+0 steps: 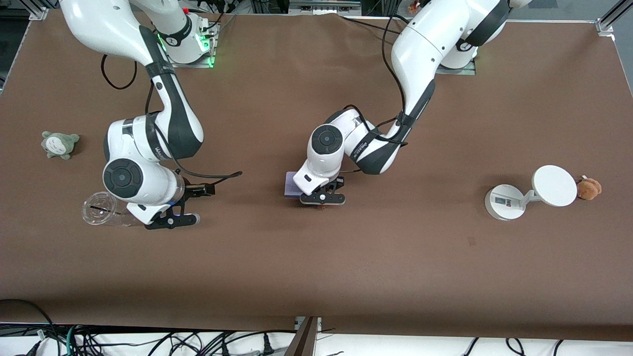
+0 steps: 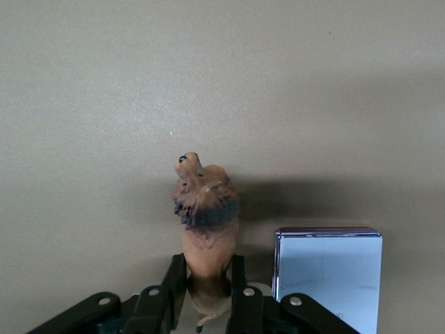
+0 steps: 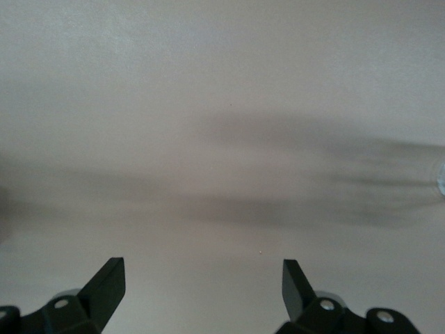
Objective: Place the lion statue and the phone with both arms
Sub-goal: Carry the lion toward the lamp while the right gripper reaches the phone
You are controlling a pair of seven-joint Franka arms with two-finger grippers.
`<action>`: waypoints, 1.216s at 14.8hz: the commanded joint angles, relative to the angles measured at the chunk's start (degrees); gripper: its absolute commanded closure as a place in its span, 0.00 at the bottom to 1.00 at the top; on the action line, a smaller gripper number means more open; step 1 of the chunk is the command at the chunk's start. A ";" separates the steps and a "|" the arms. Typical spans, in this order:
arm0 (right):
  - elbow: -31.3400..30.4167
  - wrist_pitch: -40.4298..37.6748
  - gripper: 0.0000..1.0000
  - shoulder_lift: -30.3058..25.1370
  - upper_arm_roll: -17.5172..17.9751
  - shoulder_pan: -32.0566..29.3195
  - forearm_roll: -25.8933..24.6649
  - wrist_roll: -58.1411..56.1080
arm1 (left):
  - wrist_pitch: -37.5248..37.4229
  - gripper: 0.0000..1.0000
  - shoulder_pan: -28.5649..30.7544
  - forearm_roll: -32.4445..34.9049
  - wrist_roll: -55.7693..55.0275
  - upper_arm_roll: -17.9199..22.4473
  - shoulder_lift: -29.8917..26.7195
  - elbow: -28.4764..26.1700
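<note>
Left hand [image 2: 208, 296] clamped on lion statue [image 2: 206, 229], beside phone [image 2: 327, 275]; cup [image 1: 100, 209] seemingly empty.

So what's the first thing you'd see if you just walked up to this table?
Probably the left gripper at the middle of the table, shut on the little brown lion statue, with the phone lying right beside it. Next, the right gripper, open over bare table next to a clear plastic cup standing upright toward the right arm's end.
</note>
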 commanded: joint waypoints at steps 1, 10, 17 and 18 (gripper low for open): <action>0.25 1.08 0.00 0.77 -0.17 1.40 0.63 1.81 | -0.90 1.00 0.45 1.46 1.18 0.27 0.00 1.67; -1.33 4.16 0.00 1.48 -0.08 4.74 3.16 3.84 | -7.04 1.00 11.07 0.58 10.40 -0.52 -6.59 1.32; -1.24 9.51 0.00 3.84 -0.17 12.38 6.25 18.22 | -12.32 1.00 18.80 0.41 16.56 -0.43 -18.78 -10.78; -1.24 10.91 0.00 4.37 -0.17 13.70 6.25 20.43 | -12.15 1.00 20.30 0.49 18.21 -0.43 -21.77 -14.46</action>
